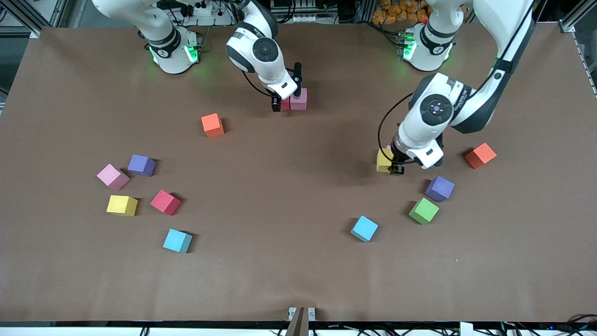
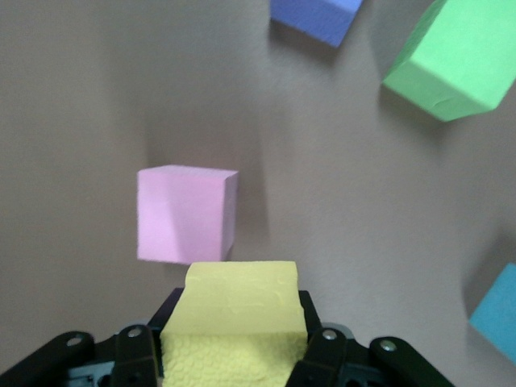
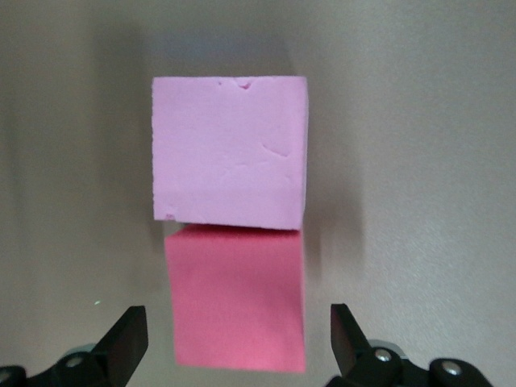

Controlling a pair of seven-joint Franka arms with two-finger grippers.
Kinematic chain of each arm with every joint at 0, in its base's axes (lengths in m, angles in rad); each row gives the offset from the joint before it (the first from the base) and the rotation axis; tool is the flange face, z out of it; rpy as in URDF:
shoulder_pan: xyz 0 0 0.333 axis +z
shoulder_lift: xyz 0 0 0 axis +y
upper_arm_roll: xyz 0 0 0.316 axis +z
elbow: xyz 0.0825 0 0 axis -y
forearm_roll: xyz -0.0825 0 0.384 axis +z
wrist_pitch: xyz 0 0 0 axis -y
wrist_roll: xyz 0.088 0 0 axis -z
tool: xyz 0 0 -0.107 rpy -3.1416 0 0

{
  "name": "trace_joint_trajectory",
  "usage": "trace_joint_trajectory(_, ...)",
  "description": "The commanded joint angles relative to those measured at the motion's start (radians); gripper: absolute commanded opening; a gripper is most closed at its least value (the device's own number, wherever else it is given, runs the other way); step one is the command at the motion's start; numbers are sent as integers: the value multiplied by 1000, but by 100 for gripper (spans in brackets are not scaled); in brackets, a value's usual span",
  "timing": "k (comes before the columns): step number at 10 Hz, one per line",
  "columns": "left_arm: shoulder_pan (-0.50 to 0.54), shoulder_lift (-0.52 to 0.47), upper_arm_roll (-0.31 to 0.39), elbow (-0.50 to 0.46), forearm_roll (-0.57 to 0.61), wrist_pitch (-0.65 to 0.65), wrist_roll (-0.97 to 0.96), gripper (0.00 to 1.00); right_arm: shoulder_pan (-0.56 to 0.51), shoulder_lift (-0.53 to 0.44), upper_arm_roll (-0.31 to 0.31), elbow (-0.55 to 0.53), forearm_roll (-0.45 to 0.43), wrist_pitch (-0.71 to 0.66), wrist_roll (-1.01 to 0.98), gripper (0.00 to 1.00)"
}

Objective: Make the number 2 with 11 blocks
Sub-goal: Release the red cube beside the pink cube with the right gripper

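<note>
Front camera high, facing both bases over whole table. Wrist cameras close, looking down; each shares one pink block pocket with front view

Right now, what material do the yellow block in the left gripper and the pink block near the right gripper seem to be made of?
Yellow block: probably soft foam, matte; its face looks pebbled and it bulges between the gripper's pads. Pink block: likely the same matte foam; small nicks and dents mark its face, with no shine.
</note>
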Motion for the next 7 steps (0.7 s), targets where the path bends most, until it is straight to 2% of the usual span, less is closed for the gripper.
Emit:
trace_joint_trajectory(1, 4, -19, -20, -15, 6, -37, -36, 0, -82, -61, 67, -2, -13, -49, 3, 100)
trace_joint_trajectory(2, 6, -19, -22, -15, 6, -49, -36, 0, -117, -92, 69, 4, -12, -72, -55, 100)
trace_joint_trajectory(5, 9, -18, -22, -13, 6, -49, -36, 0, -243, -236, 61, 37, -12, -279, -100, 100)
trace_joint_trajectory(7, 6, -19, -24, -19, 6, -51, -39, 0, -347, -308, 58, 33, -12, -299, -99, 100)
